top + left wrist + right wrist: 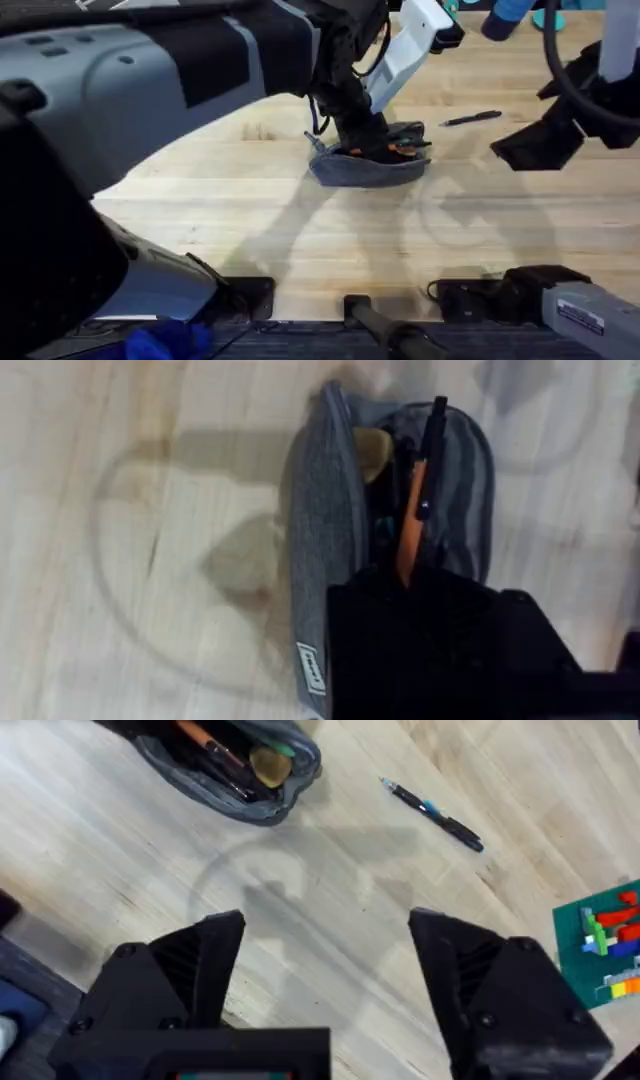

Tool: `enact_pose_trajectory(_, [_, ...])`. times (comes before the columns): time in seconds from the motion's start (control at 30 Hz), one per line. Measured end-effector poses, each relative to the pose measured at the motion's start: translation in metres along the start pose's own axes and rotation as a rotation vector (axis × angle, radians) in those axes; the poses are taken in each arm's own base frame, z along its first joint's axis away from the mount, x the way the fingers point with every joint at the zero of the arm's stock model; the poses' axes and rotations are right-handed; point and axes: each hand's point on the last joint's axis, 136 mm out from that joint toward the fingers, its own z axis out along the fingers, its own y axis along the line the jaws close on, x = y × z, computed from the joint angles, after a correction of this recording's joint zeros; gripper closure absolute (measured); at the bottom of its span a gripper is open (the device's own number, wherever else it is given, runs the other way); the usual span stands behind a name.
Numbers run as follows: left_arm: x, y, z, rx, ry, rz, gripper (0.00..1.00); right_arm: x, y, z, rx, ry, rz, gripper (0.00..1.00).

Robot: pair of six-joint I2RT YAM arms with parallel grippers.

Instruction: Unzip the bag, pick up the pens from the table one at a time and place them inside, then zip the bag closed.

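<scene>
Bag [368,168] open; dark pen [471,119] nearby.

Left tool [385,143] blocks bag [365,170] mouth; table [300,230] around open.

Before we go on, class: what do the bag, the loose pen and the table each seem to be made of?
The bag: apparently woven fabric, matte grey-blue, with a heathered texture, soft sagging sides and a small sewn label.
The dark pen lying loose: probably plastic, smooth with a slight sheen; metal parts cannot be ruled out.
The table: light wood planks, going by the grain lines and seams, with a smooth low-gloss finish.
</scene>
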Motion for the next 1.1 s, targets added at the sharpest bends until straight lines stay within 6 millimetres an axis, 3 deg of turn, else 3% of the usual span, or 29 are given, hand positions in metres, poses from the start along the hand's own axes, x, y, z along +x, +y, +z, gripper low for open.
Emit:
enact_pose_trajectory(0.33, [0.0032,0.0053,-0.0001,-0.03,0.019,0.038,0.955,0.0,0.0,0.0,0.0,0.0,0.0,0.003])
enact_pose_trajectory(0.57, [0.0066,0.003,-0.0001,-0.021,0.033,0.04,0.58,0.0,0.0,0.0,0.0,0.0,0.0,0.003])
enact_pose_trajectory(0.77, [0.0073,0.0031,-0.0002,-0.022,0.036,0.045,0.369,0.0,0.0,0.0,0.0,0.0,0.0,0.003])
enact_pose_trajectory(0.93, [0.0076,0.0034,-0.0002,-0.024,0.038,0.042,0.032,0.0,0.0,0.0,0.0,0.0,0.0,0.003])
enact_pose_trajectory(1.1, [0.0074,0.0037,-0.0003,-0.025,0.038,0.045,0.006,0.0,0.0,0.0,0.0,0.0,0.0,0.004])
